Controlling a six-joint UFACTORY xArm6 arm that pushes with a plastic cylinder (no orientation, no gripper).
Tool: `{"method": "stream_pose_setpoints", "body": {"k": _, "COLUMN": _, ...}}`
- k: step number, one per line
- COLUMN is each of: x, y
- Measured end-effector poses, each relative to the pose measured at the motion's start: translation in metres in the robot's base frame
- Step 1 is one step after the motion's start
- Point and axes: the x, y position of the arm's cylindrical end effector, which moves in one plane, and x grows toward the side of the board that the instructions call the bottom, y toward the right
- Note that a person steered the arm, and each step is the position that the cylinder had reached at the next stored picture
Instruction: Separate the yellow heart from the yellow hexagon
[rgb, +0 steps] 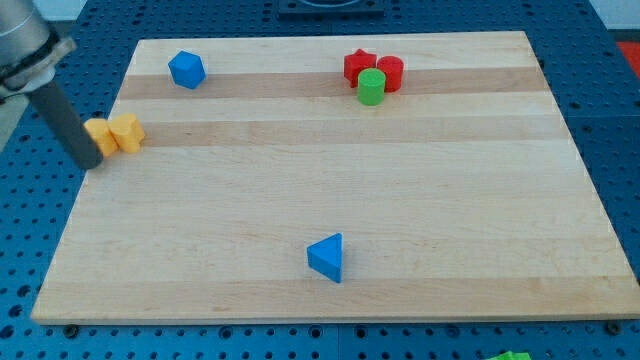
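1. At the view's left edge of the wooden board (330, 180), the yellow hexagon (99, 135) and the yellow heart (127, 132) are being seen side by side and touching, the hexagon on the left and the heart on the right.
2. My tip (90, 165) is being held at the board's left edge, just beside the hexagon on its lower-left side; whether it is touching the block cannot be told.
3. No fingers are being carried by the arm: only the straight dark rod (65, 120) is being shown, slanting down from the view's top left corner.
4. Near the view's top left, a blue hexagon-like block (186, 69) is being seen well apart from the yellow pair.
5. Toward the view's top right, 3 blocks are being seen clustered and touching: a red star (358, 66), a red cylinder (391, 72) and a green cylinder (372, 87) in front of them.
6. Near the view's bottom centre, a blue triangle (327, 257) is being seen standing alone.
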Motion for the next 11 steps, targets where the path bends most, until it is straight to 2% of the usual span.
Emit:
{"method": "stream_pose_setpoints", "body": {"k": 2, "x": -0.019, "y": 0.001}}
{"method": "stream_pose_setpoints", "body": {"k": 5, "x": -0.015, "y": 0.012}}
{"method": "stream_pose_setpoints", "body": {"k": 6, "x": 0.000, "y": 0.043}}
{"method": "stream_pose_setpoints", "body": {"k": 7, "x": -0.008, "y": 0.071}}
{"method": "stream_pose_setpoints", "body": {"k": 9, "x": -0.088, "y": 0.102}}
{"method": "stream_pose_setpoints", "body": {"k": 10, "x": -0.047, "y": 0.132}}
{"method": "stream_pose_setpoints", "body": {"k": 11, "x": -0.014, "y": 0.108}}
